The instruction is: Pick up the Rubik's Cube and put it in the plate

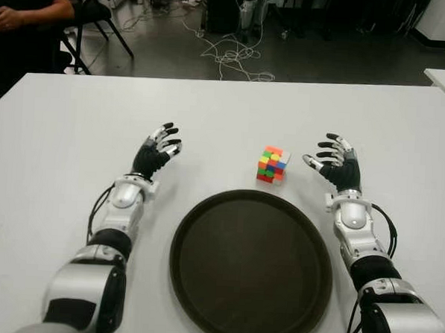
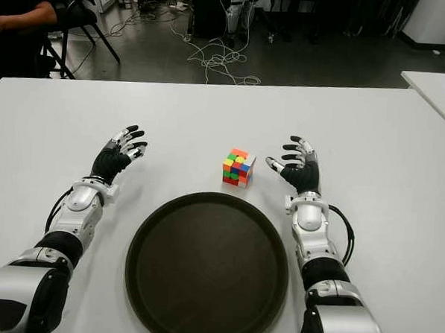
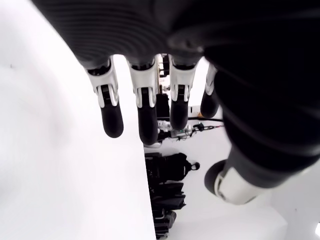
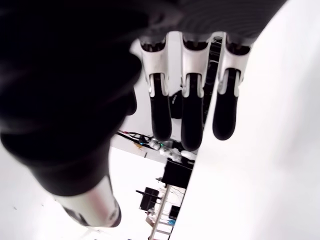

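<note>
two robot hands hover open and empty. the multicoloured rubik's cube sits on the white table, beyond the round dark brown plate, just beside the right hand; a clumsy reach could knock it away. left hand shows farther off.

Rubik's Cube: multicolour squares | plate: dk brown | table: white

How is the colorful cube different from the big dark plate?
The Rubik's Cube is small, boxy and many-colored; the plate is big, round, flat and plain dark brown. The cube sits beside the right hand; the plate lies nearer the robot. Both rest on the white table.
</note>
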Robot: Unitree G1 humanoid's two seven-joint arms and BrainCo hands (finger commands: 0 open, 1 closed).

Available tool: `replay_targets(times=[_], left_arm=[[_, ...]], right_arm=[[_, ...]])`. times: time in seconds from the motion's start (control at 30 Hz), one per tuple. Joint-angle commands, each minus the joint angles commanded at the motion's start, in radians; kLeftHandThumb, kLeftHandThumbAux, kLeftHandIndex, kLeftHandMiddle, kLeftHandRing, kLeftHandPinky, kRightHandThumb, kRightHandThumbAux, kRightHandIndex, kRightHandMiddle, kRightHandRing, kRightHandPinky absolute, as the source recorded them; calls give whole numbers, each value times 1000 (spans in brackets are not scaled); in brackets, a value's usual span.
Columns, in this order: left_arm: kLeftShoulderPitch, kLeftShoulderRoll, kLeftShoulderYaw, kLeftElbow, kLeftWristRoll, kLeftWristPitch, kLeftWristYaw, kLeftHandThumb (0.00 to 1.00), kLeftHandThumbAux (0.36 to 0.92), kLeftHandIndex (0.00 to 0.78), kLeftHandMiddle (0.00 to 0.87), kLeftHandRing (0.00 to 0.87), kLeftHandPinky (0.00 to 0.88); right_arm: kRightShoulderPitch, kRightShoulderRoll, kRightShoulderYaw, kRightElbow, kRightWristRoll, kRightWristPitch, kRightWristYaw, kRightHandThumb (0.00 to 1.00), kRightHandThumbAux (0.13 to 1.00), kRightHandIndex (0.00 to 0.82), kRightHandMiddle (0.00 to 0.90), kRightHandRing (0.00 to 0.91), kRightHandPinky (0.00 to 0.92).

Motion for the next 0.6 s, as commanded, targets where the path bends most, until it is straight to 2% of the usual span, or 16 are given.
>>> replay_targets(times=[0.27,0.43,0.6], left_arm=[[1,-2,0,-1,1,-1,0,169,726,97,159,179,198],[-1,-3,-2,2,2,-2,1,160,702,94,157,178,196],[-3,-4,-3,4,3,1,2,156,702,94,154,178,199]], right_arm=[[-3,-7,11,9,-21,-4,-15,172,822,215,325,354,401],[-8,-8,11,14,-16,17,-3,173,820,215,323,350,395],[-11,-11,9,19,-12,25,6,171,811,210,323,352,401]])
